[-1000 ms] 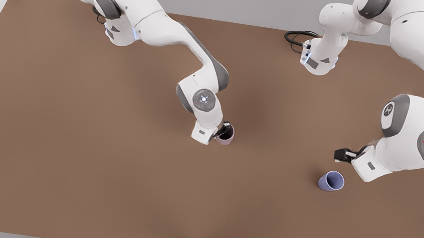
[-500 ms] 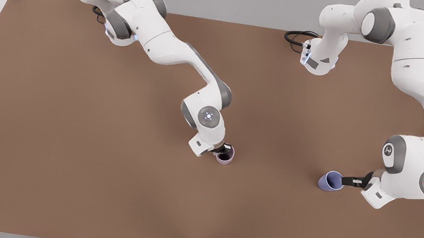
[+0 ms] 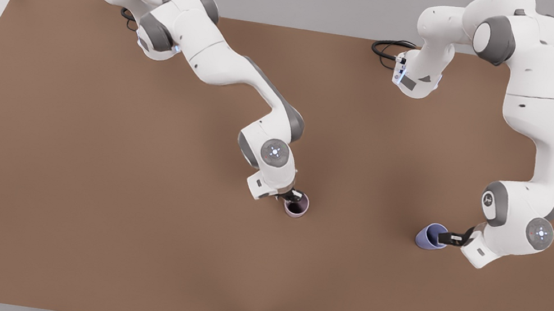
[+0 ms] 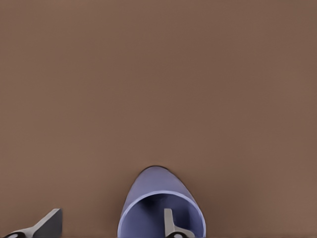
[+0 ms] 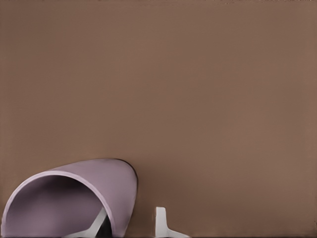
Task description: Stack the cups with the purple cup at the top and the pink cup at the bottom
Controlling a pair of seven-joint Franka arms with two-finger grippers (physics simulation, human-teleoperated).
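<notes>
Our left gripper (image 3: 446, 238) straddles the purple cup's (image 3: 431, 237) wall, unclosed, while the right gripper (image 3: 292, 199) brackets the pink cup's (image 3: 297, 206) rim, so either thin-wall pinch may slip.

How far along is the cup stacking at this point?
Nothing is stacked yet; the cups sit apart on the table. In hand: the right pincer straddles the pink cup wall, and the left pincer straddles the purple cup wall, one finger inside. Left: closing, lifting and nesting purple into pink.
</notes>
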